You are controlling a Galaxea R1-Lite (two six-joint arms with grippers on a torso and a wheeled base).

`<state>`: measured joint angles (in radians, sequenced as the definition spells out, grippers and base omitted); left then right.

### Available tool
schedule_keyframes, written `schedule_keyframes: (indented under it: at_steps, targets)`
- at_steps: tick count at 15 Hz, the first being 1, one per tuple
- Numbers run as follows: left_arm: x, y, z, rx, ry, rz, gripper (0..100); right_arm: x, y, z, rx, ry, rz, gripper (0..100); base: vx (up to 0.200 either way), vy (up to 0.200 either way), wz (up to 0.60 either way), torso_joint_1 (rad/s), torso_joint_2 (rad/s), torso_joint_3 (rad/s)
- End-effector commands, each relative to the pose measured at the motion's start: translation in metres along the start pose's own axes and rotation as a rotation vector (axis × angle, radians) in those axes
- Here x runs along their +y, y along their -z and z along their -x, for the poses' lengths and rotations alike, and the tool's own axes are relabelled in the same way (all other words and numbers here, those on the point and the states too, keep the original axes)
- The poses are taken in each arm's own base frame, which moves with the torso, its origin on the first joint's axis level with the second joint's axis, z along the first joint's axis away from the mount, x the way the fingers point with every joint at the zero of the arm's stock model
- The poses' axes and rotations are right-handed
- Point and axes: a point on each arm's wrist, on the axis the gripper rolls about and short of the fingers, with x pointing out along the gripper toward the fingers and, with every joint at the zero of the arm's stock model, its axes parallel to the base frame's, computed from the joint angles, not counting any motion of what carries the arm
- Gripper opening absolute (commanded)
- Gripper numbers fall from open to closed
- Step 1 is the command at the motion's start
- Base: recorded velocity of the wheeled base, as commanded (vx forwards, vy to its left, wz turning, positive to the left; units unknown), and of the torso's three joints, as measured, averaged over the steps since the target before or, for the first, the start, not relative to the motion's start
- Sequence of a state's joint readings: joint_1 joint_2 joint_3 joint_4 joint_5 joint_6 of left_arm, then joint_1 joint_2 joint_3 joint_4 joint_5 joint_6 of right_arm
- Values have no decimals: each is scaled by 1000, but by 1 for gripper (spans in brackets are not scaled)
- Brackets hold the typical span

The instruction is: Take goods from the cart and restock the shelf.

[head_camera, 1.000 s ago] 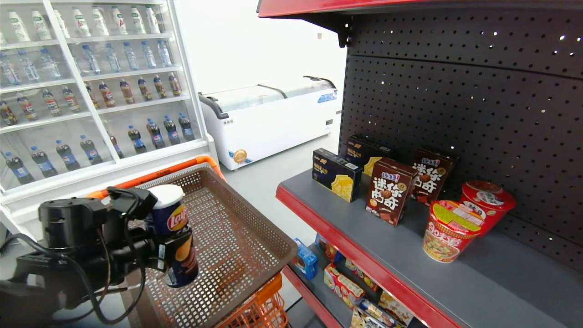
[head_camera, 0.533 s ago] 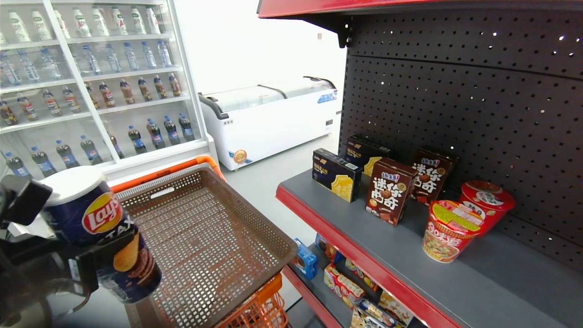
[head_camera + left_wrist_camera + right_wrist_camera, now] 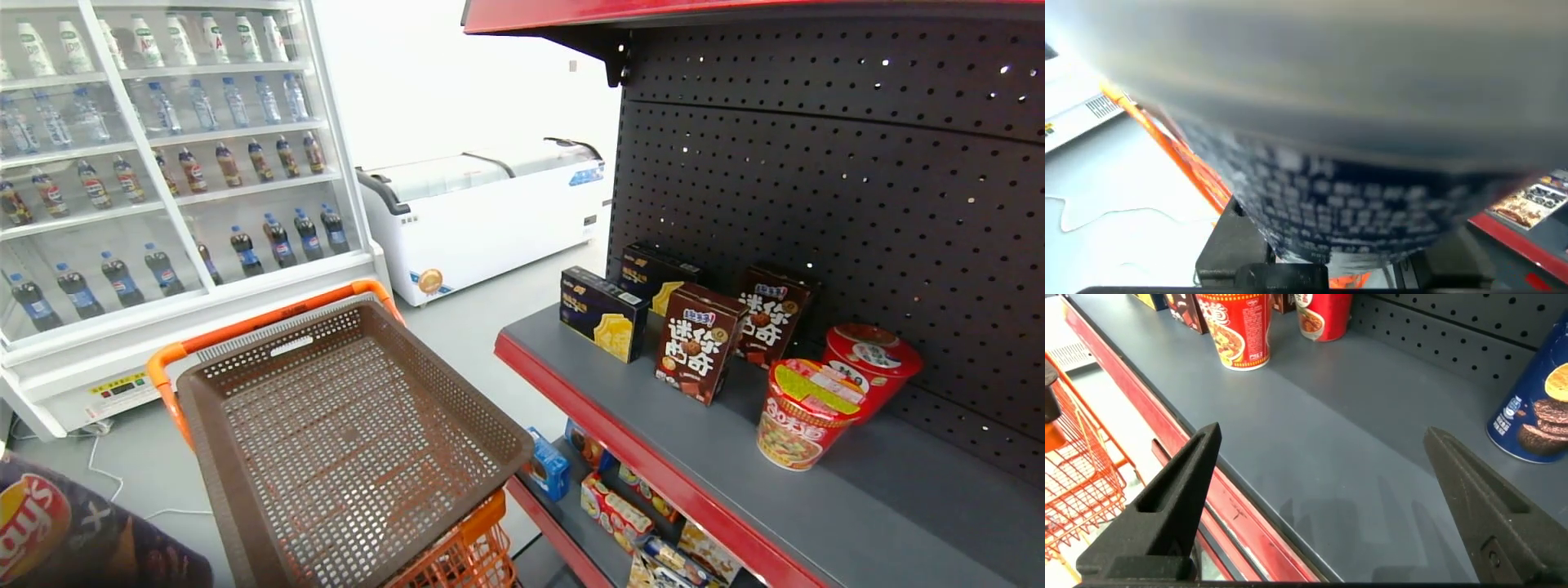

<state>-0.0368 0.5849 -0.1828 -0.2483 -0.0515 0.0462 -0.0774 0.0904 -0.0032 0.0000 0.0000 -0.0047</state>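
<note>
At lower left of the head view, the can (image 3: 57,531) juts into frame, left of the cart (image 3: 343,441) and apart from its brown basket. Seen from the left wrist, the can (image 3: 1355,163) looms blurred and very close, clamped in the left gripper (image 3: 1323,269), with the cart's orange frame (image 3: 1184,155) behind it.

Right of the cart stands the shelf (image 3: 735,490). On its grey board, from centre frame toward the right, are two dark boxes (image 3: 602,313), two brown boxes (image 3: 700,341) and two noodle cups (image 3: 804,414).

The right gripper (image 3: 1323,433) hangs over a bare stretch of the shelf (image 3: 1355,482), fingers (image 3: 1184,482) spread wide apart. The cups (image 3: 1239,331) stand beyond it and a blue tub (image 3: 1535,408) stands off to one side.
</note>
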Motion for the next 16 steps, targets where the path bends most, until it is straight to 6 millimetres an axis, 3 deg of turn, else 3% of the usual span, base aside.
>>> schedule_keyframes:
  at_steps: [1, 10, 16]
  targets:
    - [-1, -2, 22, -88, -5, -6, 0, 0, 0, 0, 2, 1, 0, 100, 0, 0, -600, 2, 2, 2]
    - [-3, 16, 44, -78, -11, -4, 0, 0, 0, 0, 2, 1, 0, 100, 0, 0, -600, 3, 3, 3]
    - [-3, 20, 44, -62, -4, 3, 0, 0, 0, 0, 0, -1, 0, 100, 0, 0, -600, 2, 2, 2]
